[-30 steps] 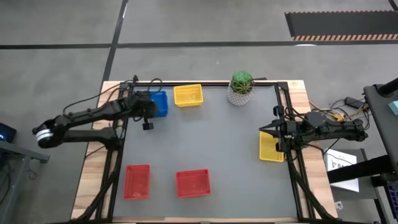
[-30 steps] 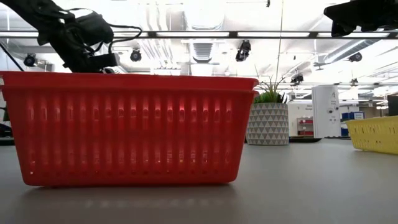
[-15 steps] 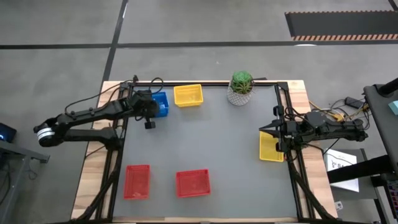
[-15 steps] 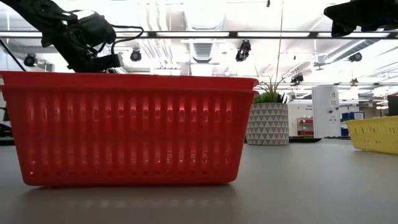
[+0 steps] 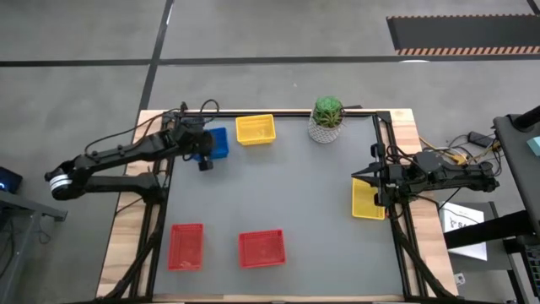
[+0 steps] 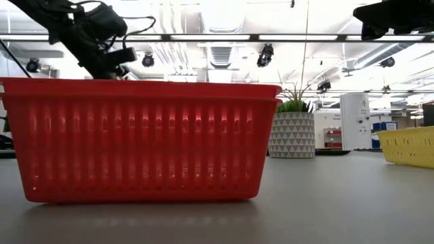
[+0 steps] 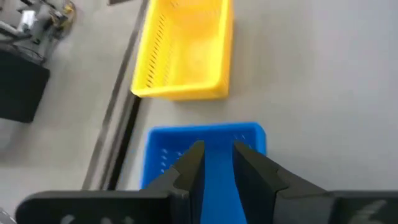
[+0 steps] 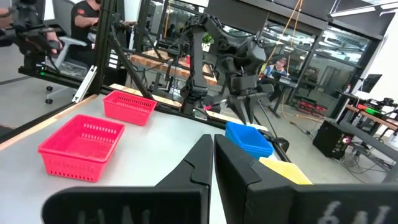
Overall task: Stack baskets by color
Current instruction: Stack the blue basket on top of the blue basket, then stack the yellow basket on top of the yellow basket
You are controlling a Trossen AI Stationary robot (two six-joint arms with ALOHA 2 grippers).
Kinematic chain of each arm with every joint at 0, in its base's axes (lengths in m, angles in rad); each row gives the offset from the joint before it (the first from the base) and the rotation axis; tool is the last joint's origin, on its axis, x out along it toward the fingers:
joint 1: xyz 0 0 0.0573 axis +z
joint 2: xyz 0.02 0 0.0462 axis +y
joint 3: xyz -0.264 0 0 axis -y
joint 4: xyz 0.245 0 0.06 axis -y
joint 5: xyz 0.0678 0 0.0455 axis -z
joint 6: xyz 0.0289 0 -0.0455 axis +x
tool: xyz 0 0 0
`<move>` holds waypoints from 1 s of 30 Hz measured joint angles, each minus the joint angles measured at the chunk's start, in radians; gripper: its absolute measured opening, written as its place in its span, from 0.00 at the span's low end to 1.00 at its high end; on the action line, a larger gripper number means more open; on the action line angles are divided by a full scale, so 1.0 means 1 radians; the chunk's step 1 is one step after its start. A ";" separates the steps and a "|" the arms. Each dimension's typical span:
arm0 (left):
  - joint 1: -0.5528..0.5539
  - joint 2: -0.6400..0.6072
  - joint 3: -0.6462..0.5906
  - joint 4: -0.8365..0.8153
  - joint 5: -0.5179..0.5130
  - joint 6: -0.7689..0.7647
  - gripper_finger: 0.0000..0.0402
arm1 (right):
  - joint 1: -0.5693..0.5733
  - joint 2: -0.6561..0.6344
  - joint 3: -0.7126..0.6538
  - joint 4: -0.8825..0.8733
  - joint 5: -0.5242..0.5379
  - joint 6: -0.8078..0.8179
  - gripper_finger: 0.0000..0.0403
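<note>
High view: left gripper (image 5: 202, 154), fingers slightly parted and gripping nothing, hangs right over the blue basket (image 5: 216, 143) at the table's far-left edge; right gripper (image 5: 376, 180) waits clenched, well apart.

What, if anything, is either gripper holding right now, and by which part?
Nothing is held. The left gripper hangs over the blue plastic mesh basket, fingers slightly apart and clear of its rim. The right gripper is shut and empty by the yellow plastic mesh basket.
</note>
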 joint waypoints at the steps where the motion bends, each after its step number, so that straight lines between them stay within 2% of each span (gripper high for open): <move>1: 0.000 -0.003 0.006 0.002 0.000 -0.011 0.16 | 0.000 0.000 0.000 0.000 0.000 0.000 0.02; 6: -0.002 0.006 0.007 0.015 0.000 -0.098 0.16 | 0.000 0.000 0.000 0.000 0.000 0.000 0.02; 15: -0.013 0.048 -0.060 0.001 0.003 -0.131 0.16 | 0.000 0.000 0.000 0.000 0.000 0.000 0.02; 23: -0.023 0.083 -0.036 0.007 0.002 -0.133 0.16 | 0.000 0.000 0.000 0.000 0.000 -0.002 0.02; 26: -0.064 0.081 -0.016 0.006 -0.013 -0.177 0.16 | 0.000 0.000 0.000 0.000 0.000 -0.003 0.02; 30: -0.166 0.085 0.004 0.007 -0.089 -0.265 0.10 | 0.000 0.000 0.000 0.000 0.000 -0.003 0.02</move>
